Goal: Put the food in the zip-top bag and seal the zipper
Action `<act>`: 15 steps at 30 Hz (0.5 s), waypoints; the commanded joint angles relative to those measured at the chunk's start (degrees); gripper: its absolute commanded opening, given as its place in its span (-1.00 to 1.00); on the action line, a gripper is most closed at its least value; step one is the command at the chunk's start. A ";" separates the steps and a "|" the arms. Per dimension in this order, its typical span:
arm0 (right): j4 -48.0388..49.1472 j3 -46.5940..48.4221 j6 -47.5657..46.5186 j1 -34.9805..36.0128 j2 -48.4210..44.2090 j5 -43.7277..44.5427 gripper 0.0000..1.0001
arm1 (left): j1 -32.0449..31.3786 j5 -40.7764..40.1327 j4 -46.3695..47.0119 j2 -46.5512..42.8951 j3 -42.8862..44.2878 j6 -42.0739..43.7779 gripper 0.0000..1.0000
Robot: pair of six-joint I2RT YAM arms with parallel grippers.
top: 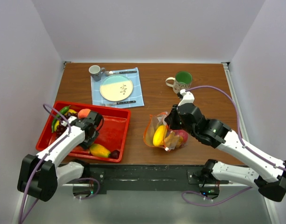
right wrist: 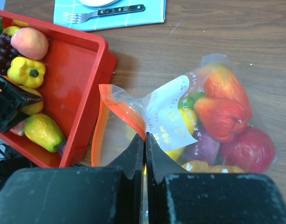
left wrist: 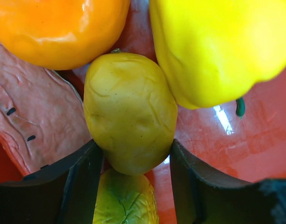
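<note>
Across the wooden table, my right pincer pinches the part-filled, unsealed bag; my left pincer clamps a potato in the lower-left, well-stocked tray.

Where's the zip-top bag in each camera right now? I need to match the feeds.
Top external: the zip-top bag lies right of centre on the table, to the right of the red tray.
Left wrist: not in view; only food on the red tray.
Right wrist: centre and right, its zipper towards the red tray.
Shared landmark: the red tray, seen in all three views.
</note>
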 commanded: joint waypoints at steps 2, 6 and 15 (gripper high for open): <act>0.48 -0.01 -1.36 -0.20 -1.17 1.39 -1.00 | 0.53 -2.92 2.67 -0.44 1.31 0.60 -0.11; 0.30 0.34 -1.45 -0.20 -1.08 1.48 -1.00 | 0.44 -1.33 1.35 -3.25 3.42 2.45 -0.17; 0.39 2.18 -1.36 -0.20 0.41 0.95 -1.00 | 0.44 3.41 -1.11 -10.02 10.01 10.35 -0.26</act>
